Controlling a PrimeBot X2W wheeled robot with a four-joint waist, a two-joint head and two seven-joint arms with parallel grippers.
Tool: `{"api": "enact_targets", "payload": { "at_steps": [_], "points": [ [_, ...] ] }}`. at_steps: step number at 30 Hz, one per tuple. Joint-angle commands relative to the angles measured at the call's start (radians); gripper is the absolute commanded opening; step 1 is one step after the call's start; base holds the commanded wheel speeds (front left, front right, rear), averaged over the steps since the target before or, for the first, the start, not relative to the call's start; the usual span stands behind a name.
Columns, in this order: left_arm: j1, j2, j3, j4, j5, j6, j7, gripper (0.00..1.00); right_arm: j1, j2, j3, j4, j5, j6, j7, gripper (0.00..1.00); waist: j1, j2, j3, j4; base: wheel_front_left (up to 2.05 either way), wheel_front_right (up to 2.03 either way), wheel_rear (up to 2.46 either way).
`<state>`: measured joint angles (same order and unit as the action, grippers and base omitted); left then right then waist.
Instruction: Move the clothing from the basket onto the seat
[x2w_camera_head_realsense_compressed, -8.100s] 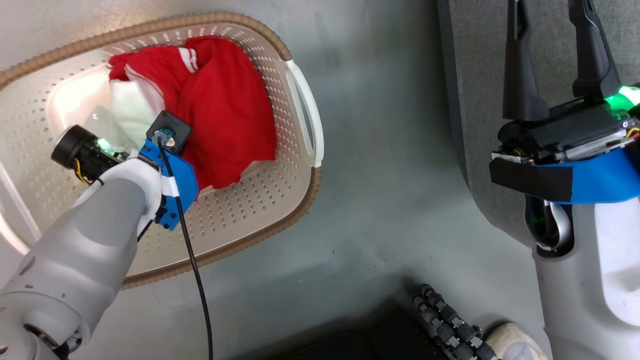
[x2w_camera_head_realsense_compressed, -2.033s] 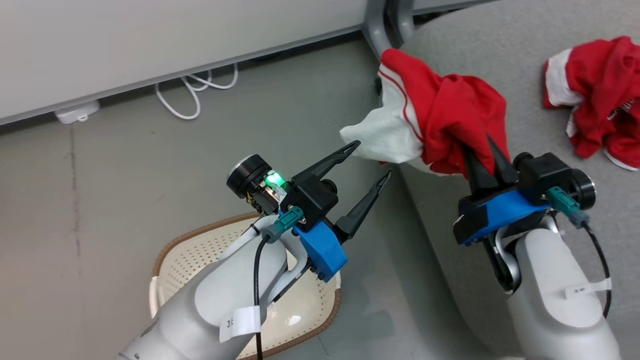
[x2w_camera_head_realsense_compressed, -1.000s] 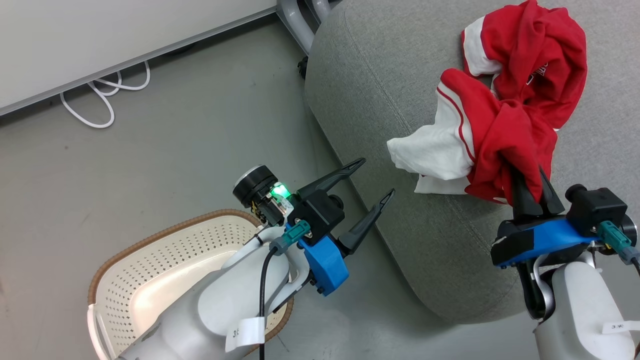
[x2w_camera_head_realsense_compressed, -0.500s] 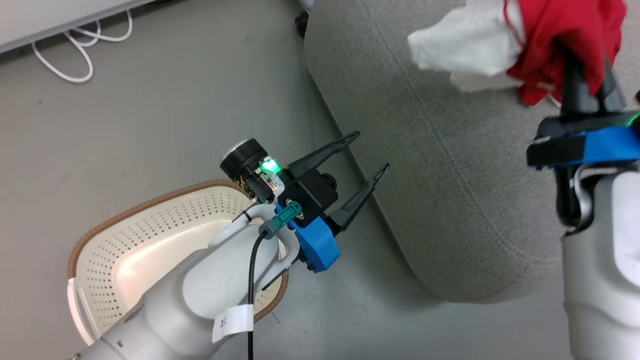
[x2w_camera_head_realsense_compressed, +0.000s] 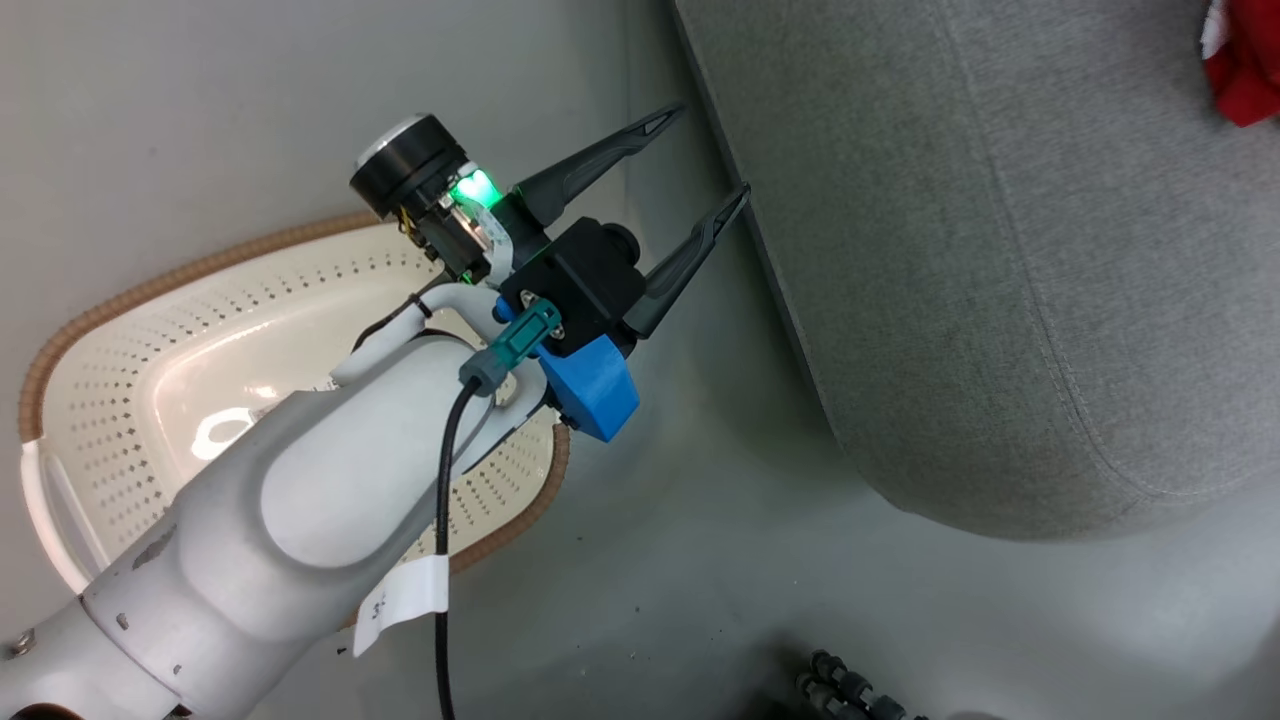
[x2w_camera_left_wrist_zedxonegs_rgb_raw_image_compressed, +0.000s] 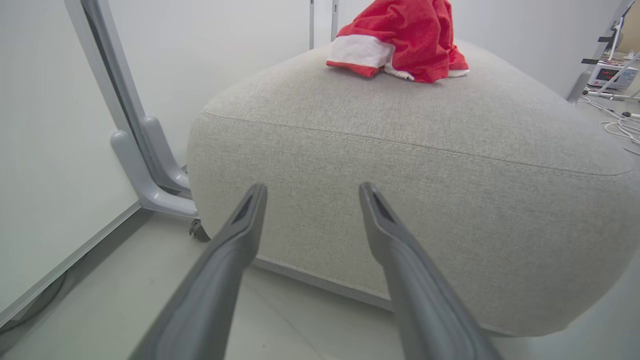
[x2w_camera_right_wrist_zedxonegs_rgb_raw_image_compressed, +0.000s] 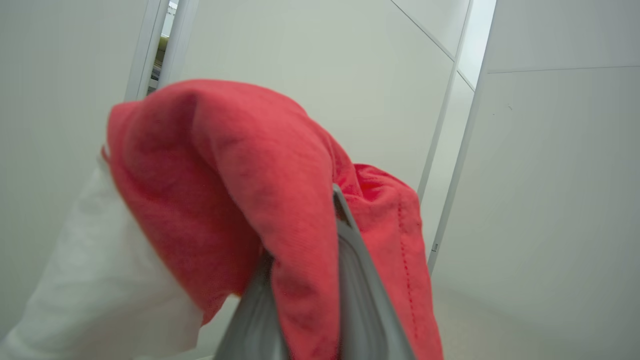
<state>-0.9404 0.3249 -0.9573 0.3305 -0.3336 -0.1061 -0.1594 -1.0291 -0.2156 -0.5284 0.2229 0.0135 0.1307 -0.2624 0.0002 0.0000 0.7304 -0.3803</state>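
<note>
My left gripper (x2w_camera_head_realsense_compressed: 697, 157) is open and holds nothing, hovering over the floor between the basket (x2w_camera_head_realsense_compressed: 200, 270) and the seat (x2w_camera_head_realsense_compressed: 1000, 250). The cream basket with its brown rim has nothing in it where its floor shows; my left forearm covers part of it. In the left wrist view the open fingers (x2w_camera_left_wrist_zedxonegs_rgb_raw_image_compressed: 240, 235) point at the side of the grey seat (x2w_camera_left_wrist_zedxonegs_rgb_raw_image_compressed: 400, 150), and one red-and-white garment (x2w_camera_left_wrist_zedxonegs_rgb_raw_image_compressed: 405, 35) lies on top of it. My right gripper (x2w_camera_right_wrist_zedxonegs_rgb_raw_image_compressed: 305, 250) is shut on the other piece of clothing (x2w_camera_right_wrist_zedxonegs_rgb_raw_image_compressed: 225, 175), which drapes over its fingers. A red scrap (x2w_camera_head_realsense_compressed: 1245, 70) shows at the head view's top right corner.
A grey metal frame leg (x2w_camera_left_wrist_zedxonegs_rgb_raw_image_compressed: 145, 165) and a white wall panel stand left of the seat. Cables (x2w_camera_left_wrist_zedxonegs_rgb_raw_image_compressed: 620, 125) lie on the floor to the right. Black rollers of my base (x2w_camera_head_realsense_compressed: 850, 690) sit at the bottom edge of the head view.
The head camera has swung down toward the basket, so the whole picture shifted. My right gripper with its garment has left that view at the top right. The left gripper stays open.
</note>
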Motion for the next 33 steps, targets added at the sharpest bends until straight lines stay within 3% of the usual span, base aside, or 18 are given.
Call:
{"api": "enact_targets", "payload": {
  "at_steps": [1, 6, 9, 16, 23, 25, 33],
  "points": [
    [-0.021, 0.009, 0.003, -0.013, 0.006, 0.004, 0.005, 1.00, -0.020, -0.022, -0.025, 0.021, 0.000, 0.000, -0.004, 0.00, -0.0002, 0.0000, 0.070, 0.012, 0.00, 0.00, 0.00],
    [-0.042, 0.023, 0.004, -0.054, 0.014, 0.010, 0.021, 1.00, -0.037, -0.093, -0.117, 0.159, -0.018, 0.000, -0.004, 0.00, -0.0002, 0.0000, 0.123, 0.032, 0.00, 0.00, 0.00],
    [-0.045, 0.038, 0.004, -0.069, 0.017, 0.016, 0.026, 1.00, -0.014, -0.086, -0.131, 0.236, -0.047, 0.000, -0.004, 0.00, -0.0002, 0.0000, 0.141, 0.034, 0.00, 0.00, 0.00],
    [-0.030, 0.072, 0.005, -0.097, 0.011, 0.027, 0.044, 1.00, 0.016, 0.049, -0.181, 0.324, -0.122, 0.000, -0.004, 0.00, -0.0002, 0.0000, 0.151, 0.017, 0.00, 0.00, 0.00],
    [-0.021, 0.087, 0.000, -0.113, 0.004, 0.035, 0.056, 1.00, 0.017, 0.125, -0.222, 0.352, -0.200, 0.000, -0.004, 0.00, -0.0002, 0.0000, 0.144, 0.009, 0.00, 0.00, 0.00],
    [-0.016, 0.086, -0.003, -0.112, 0.002, 0.036, 0.052, 1.00, 0.011, 0.132, -0.231, 0.349, -0.209, 0.000, -0.004, 1.00, -0.0002, 0.0000, 0.133, 0.010, 0.00, 0.00, 0.00],
    [0.014, 0.057, -0.009, -0.074, -0.019, 0.046, 0.005, 1.00, 0.126, 0.125, -0.171, 0.313, -0.200, 0.000, -0.004, 1.00, -0.0002, 0.0000, 0.041, 0.025, 0.00, 0.00, 0.00]
  ]
}}
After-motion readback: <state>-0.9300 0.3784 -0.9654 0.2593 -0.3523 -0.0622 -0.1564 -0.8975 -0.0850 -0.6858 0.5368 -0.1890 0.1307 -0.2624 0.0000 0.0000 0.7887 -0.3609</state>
